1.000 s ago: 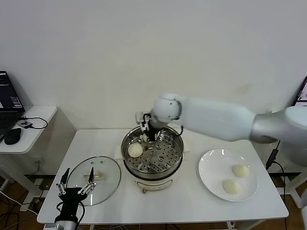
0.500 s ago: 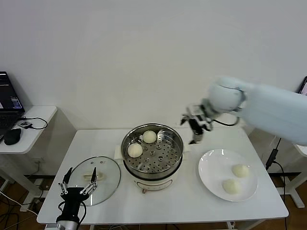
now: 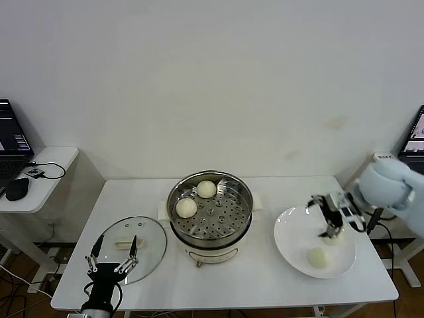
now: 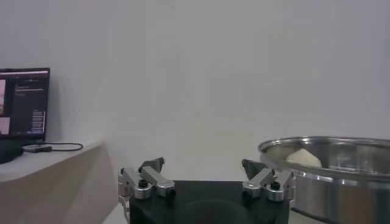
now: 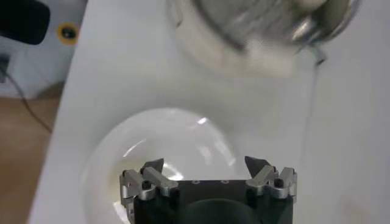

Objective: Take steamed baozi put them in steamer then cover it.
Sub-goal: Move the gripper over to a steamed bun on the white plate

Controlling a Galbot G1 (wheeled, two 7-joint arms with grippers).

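Observation:
The steel steamer (image 3: 211, 212) stands mid-table on its cream base, with two baozi inside, one at the front left (image 3: 186, 207) and one at the back (image 3: 207, 189). A white plate (image 3: 291, 235) on the right holds two more baozi, one at the front (image 3: 318, 257) and one (image 3: 335, 237) partly behind my right gripper (image 3: 329, 222). The right gripper is open and empty, still well above the plate's far baozi. In the right wrist view the open gripper (image 5: 205, 164) hangs over the plate (image 5: 122, 158). My left gripper (image 3: 112, 255) is open and parked at the front left, over the glass lid (image 3: 142, 232).
A side table (image 3: 40, 169) at the left holds a laptop and a mouse. The steamer's rim (image 4: 323, 149) and one baozi (image 4: 303, 158) show in the left wrist view, beyond the left gripper (image 4: 203, 164). A monitor edge (image 3: 415, 132) stands at far right.
My right gripper left the back baozi in the steamer, swung right and came down over the plate. The left arm barely shifted.

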